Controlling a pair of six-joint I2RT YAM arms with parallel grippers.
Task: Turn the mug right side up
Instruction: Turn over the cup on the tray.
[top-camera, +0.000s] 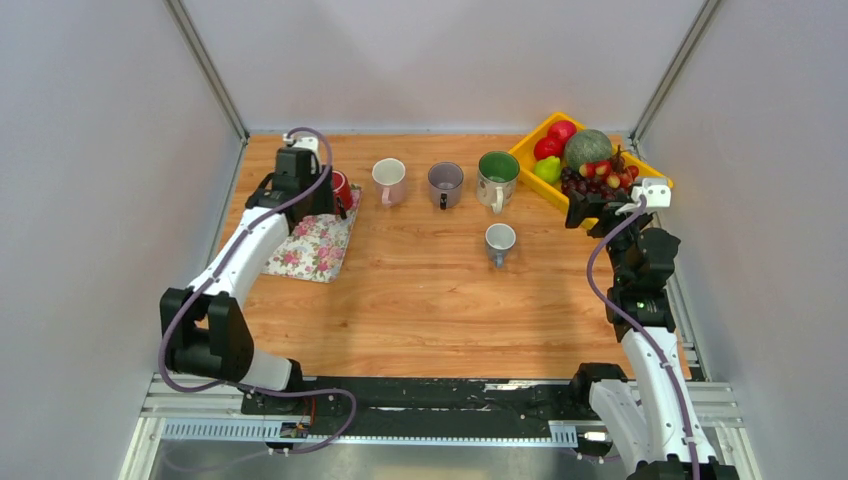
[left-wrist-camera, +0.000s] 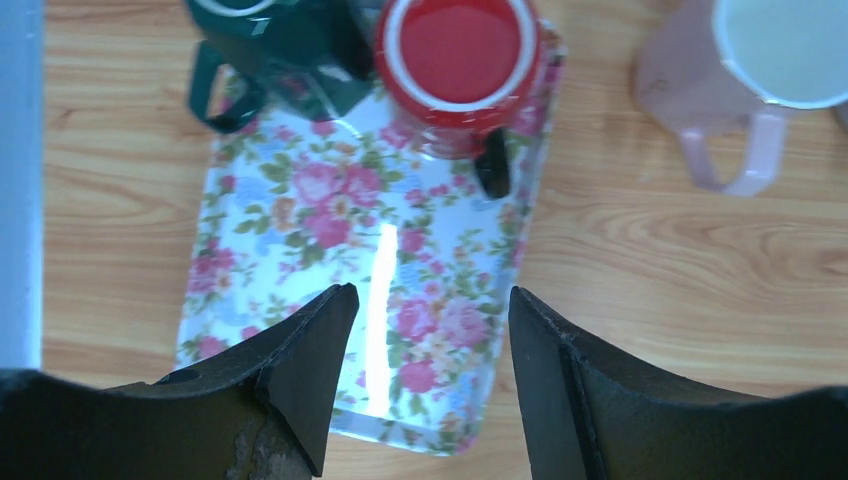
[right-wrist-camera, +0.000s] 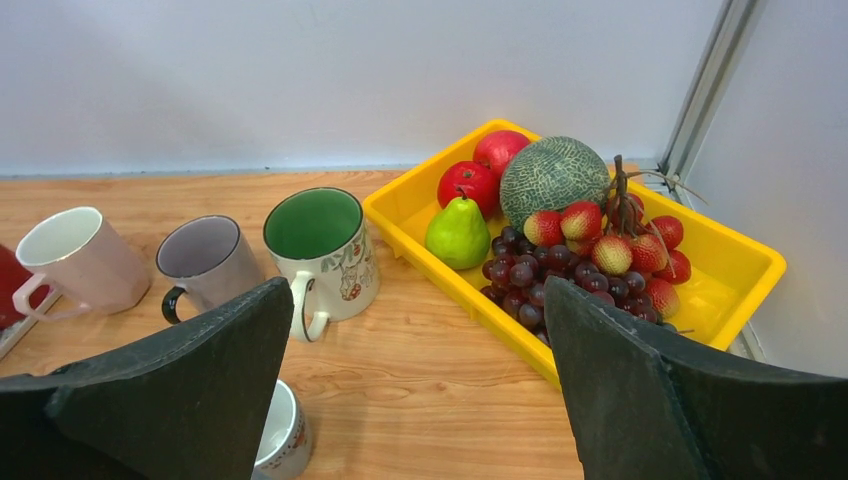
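Your left gripper (left-wrist-camera: 430, 300) hangs over a rectangular plastic tray printed with pink roses (left-wrist-camera: 330, 260), at the far left of the wooden table (top-camera: 420, 300). Its two black fingers are spread, with nothing between them but the tray's glossy surface.

The glossy red mug with a white-ringed base and black handle (left-wrist-camera: 458, 50) stands on the far end of that tray. Its mouth faces down and its handle points toward the near side. It is just beyond your left fingertips and apart from them. Just left of it on the tray is a dark green mug (left-wrist-camera: 280, 40), partly cut off in the left wrist view, so you cannot tell which way up it sits.

Along the far side of the table, to the right of the tray, three more mugs stand in a row with their mouths up:
- a pale pink mug (top-camera: 389, 178)
- a grey mug with a black handle (top-camera: 445, 181)
- a white patterned mug with a green inside (top-camera: 497, 175)

A small white mug (top-camera: 499, 240) sits nearer, just in front of the green-lined one.

Your right gripper (right-wrist-camera: 418, 285) is poised at the right edge of the table with its fingers at full spread, holding nothing. It is beside a yellow plastic bin (right-wrist-camera: 740, 270) in the far right corner. The bin holds a green pear (right-wrist-camera: 458, 232), two red apples (right-wrist-camera: 470, 182), a netted melon (right-wrist-camera: 553, 180), dark grapes (right-wrist-camera: 520, 290) and strawberries (right-wrist-camera: 610, 252).
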